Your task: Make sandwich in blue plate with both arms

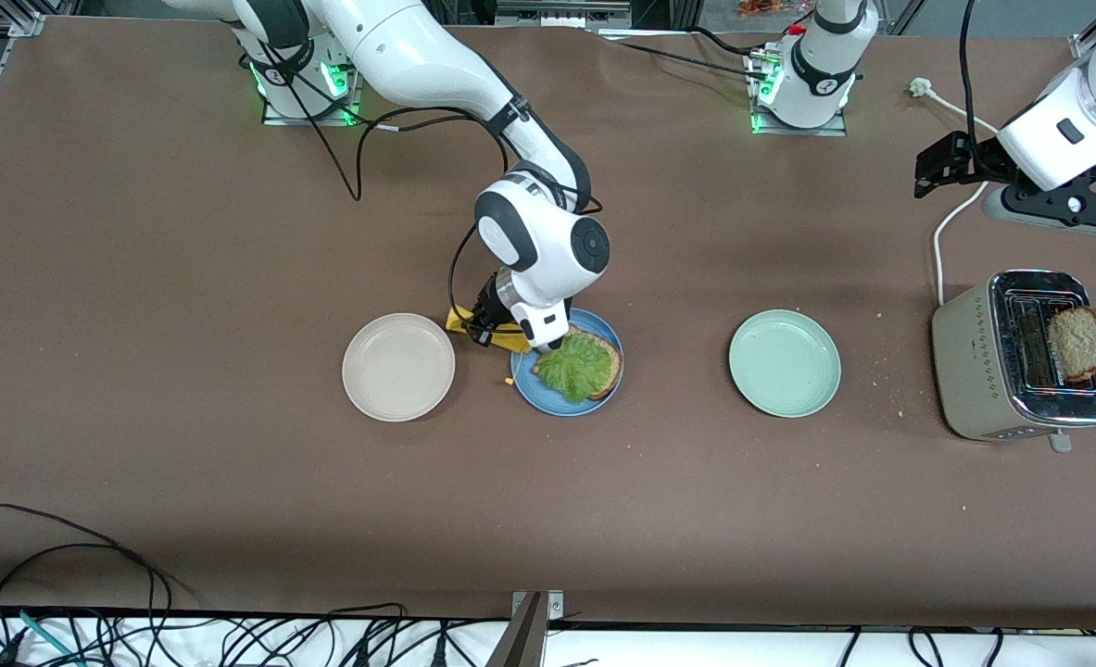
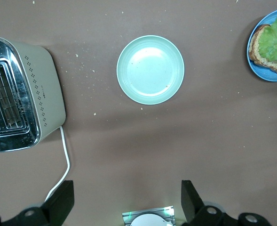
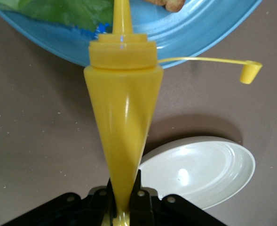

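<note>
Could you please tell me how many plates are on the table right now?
3: the beige-white plate toward the right arm's end, the blue plate holding bread and lettuce mid-table, the pale green plate beside the toaster.

My right hand is clamped on a yellow squeeze bottle, whose nozzle points over the rim of the blue plate. The bottle's tethered cap dangles off to one side. Lettuce lies on the plate. A white plate sits on the brown bench near the bottle's base.
</note>
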Tool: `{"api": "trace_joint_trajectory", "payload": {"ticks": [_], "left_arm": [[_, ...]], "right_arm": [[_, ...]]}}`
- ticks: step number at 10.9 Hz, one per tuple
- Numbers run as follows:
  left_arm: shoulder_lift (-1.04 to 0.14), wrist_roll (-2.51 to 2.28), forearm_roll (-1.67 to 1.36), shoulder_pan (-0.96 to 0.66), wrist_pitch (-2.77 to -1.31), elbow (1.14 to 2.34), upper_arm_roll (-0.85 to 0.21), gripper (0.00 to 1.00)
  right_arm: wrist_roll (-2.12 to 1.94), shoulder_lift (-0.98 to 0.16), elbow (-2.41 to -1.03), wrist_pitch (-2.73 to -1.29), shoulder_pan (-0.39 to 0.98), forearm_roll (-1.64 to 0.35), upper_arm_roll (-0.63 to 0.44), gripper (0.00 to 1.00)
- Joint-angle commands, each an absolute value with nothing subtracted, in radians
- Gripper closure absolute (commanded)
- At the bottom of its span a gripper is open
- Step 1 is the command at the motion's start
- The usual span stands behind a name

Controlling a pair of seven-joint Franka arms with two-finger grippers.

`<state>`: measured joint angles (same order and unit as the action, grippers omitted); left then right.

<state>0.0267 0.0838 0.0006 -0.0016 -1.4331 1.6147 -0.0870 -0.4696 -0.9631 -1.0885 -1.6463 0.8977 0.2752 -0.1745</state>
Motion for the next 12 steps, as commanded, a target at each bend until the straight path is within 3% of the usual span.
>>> {"api": "trace_joint_trajectory", "payload": {"ticks": [1,12], "left_arm": [[0.035,0.089,0.023,0.000,-1.420,1.612,-0.092,0.00],[0.035,0.084,0.023,0.000,-1.420,1.612,-0.095,0.00]], "right_arm": [[-0.459,-0.985,-1.037,-1.624,0.903,0.288,-0.181,1.00],[-0.463,-0.970,-1.049,-1.620,0.891,0.282,-0.180,1.00]]}}
